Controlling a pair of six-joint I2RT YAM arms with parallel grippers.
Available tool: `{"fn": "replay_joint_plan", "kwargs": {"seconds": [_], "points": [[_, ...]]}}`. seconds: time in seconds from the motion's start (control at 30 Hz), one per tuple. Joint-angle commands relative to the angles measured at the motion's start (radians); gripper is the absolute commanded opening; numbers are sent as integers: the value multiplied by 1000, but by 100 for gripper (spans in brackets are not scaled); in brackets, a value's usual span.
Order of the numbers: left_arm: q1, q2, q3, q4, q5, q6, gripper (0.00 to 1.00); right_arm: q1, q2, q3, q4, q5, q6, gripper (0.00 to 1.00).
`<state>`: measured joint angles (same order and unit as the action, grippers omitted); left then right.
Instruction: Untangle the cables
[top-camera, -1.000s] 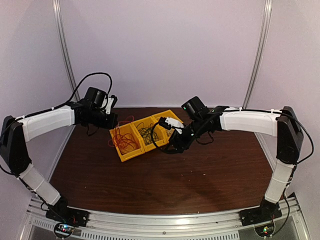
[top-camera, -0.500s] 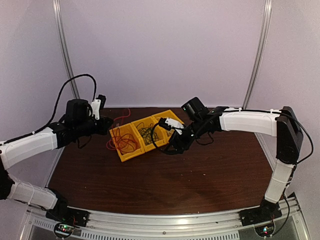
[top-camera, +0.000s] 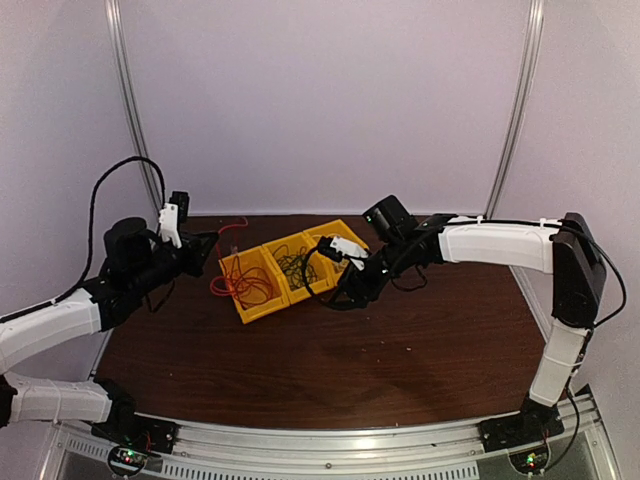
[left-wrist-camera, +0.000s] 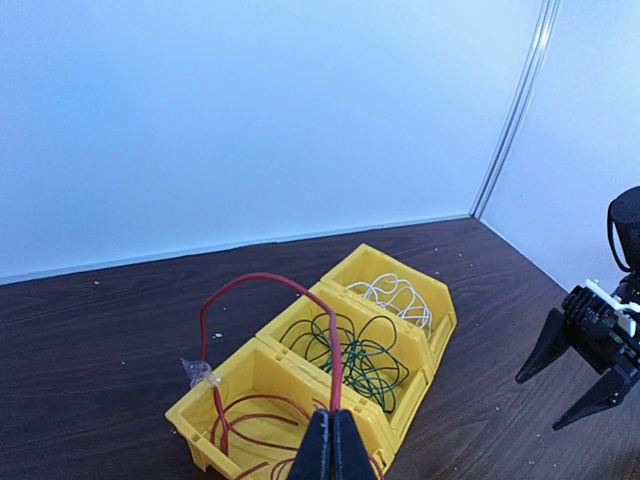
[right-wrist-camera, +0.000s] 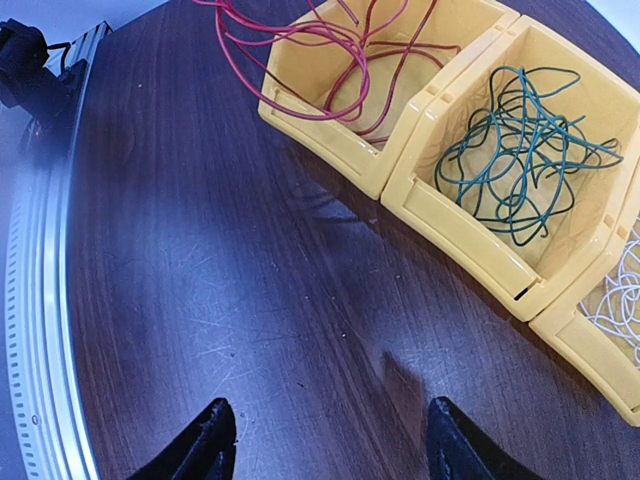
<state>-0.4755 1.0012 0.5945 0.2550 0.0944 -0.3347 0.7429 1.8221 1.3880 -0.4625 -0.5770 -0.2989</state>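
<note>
— While the left gripper (left-wrist-camera: 330, 448) stays clamped on the red cable (left-wrist-camera: 262, 279), which step is in hand?
— Extraction. The strand arcs out of the left bin (left-wrist-camera: 205, 425) toward the worktop's far edge; the green cable (left-wrist-camera: 360, 350) and white cable (left-wrist-camera: 398, 293) lie in neighbouring bins. The right gripper (right-wrist-camera: 325, 440) hovers, jaws apart. The next move calls for a steady pull. Since a second ago, the left gripper has drawn back leftward.
</note>
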Motion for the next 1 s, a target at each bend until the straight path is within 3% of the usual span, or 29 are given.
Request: {"fn": "replay_joint_plan", "kwargs": {"seconds": [0.0,0.17,0.47,0.8,0.97], "points": [[-6,58,53,129,28,33,0,1,10,-9,13,-6,6,66],[-6,54,57,193,26,29,0,0,2,-22,17,-4,3,66],[-6,161,213,194,-31,80,0,0,24,-18,13,-19,0,66],[-6,172,245,289,-46,92,0,0,31,-30,17,-25,-4,66],[-6,241,302,321,-132,119,0,1,44,-25,13,-35,-4,66]]}}
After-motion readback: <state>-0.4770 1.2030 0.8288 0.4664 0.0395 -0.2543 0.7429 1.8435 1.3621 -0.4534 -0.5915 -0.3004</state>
